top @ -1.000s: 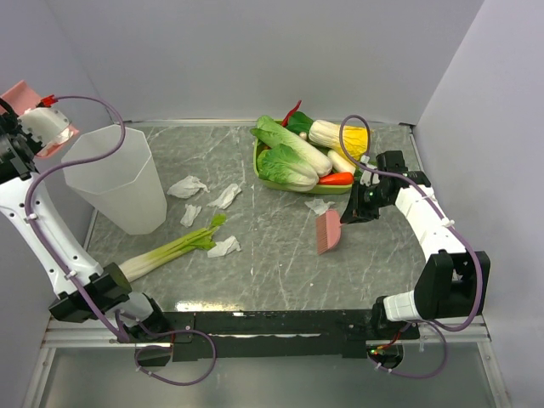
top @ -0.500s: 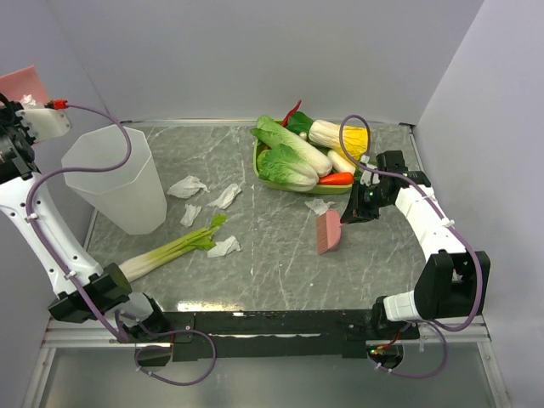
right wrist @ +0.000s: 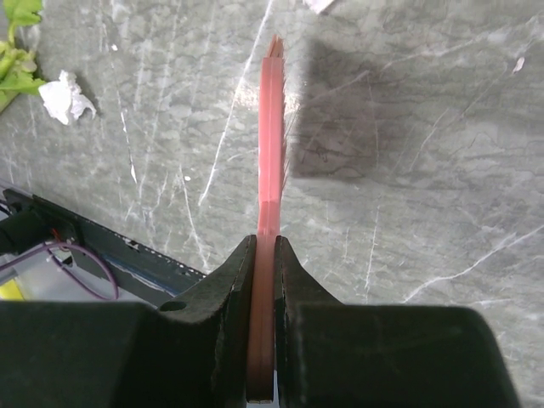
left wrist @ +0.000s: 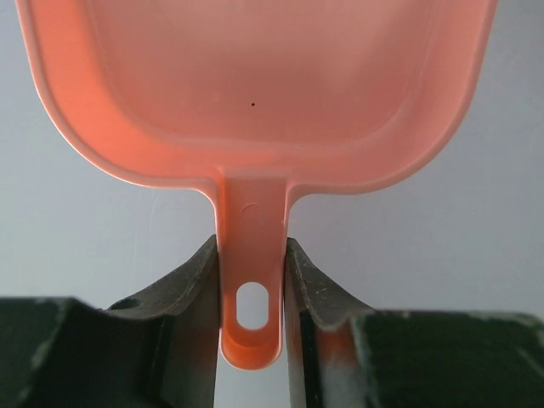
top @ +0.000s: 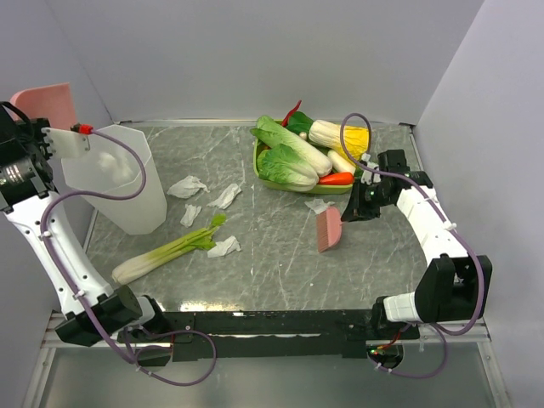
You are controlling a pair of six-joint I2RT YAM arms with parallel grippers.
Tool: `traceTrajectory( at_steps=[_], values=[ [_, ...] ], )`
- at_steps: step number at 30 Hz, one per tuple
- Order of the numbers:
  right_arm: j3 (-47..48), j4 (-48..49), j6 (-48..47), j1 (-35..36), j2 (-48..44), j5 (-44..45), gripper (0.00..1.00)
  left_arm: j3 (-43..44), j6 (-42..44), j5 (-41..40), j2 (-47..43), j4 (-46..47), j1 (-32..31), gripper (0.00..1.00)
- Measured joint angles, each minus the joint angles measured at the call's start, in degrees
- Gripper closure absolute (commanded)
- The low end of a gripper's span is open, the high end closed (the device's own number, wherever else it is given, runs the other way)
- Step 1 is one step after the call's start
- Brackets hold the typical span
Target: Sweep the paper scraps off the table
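**Your two pincers over the worktop (top: 280,263), each clamped on a pink sweeping tool.**

The translucent bin (top: 119,183) stands just below and to the right of your left pincer (left wrist: 252,255), which grips the dustpan (left wrist: 255,93) by its handle, high off the slab. Your right pincer (right wrist: 263,246) is closed tight on the flat brush (right wrist: 270,144), held edge-on ahead of it, low over the worktop. One of the paper scraps (top: 319,205) lies just beside that pincer. The others lie well to its left, near the leek (top: 170,251).
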Motion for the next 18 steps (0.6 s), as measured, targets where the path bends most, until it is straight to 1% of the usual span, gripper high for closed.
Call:
traceTrajectory(
  at_steps=[5,8,10,13,16,18],
  values=[
    [2.1,0.1,-1.0,0.0,-1.4,-0.2,1.0,-1.7,-1.4,0.0,-0.6,1.9,-0.2,0.99],
    [3.5,0.0,-2.1,1.1,-2.6,-0.3,1.0,-5.9,-6.3,-0.2,-2.4,4.0,-0.8,0.99],
    [4.8,0.0,-4.2,4.2,-3.3,0.0,1.0,-6.6,-14.6,-0.7,-2.9,3.2,-2.2,0.99],
    [7.5,0.1,-8.6,12.5,-3.7,0.2,1.0,-6.6,-28.4,-0.6,-3.3,3.3,-4.2,0.99],
    [11.4,0.4,-14.5,22.3,-3.2,-1.9,1.0,-5.9,-45.4,0.8,-3.8,2.4,-4.7,0.99],
    [14.9,0.3,-17.0,26.3,-1.7,-3.8,1.0,-5.5,-55.5,2.7,-4.5,2.0,-4.7,0.99]
  ],
)
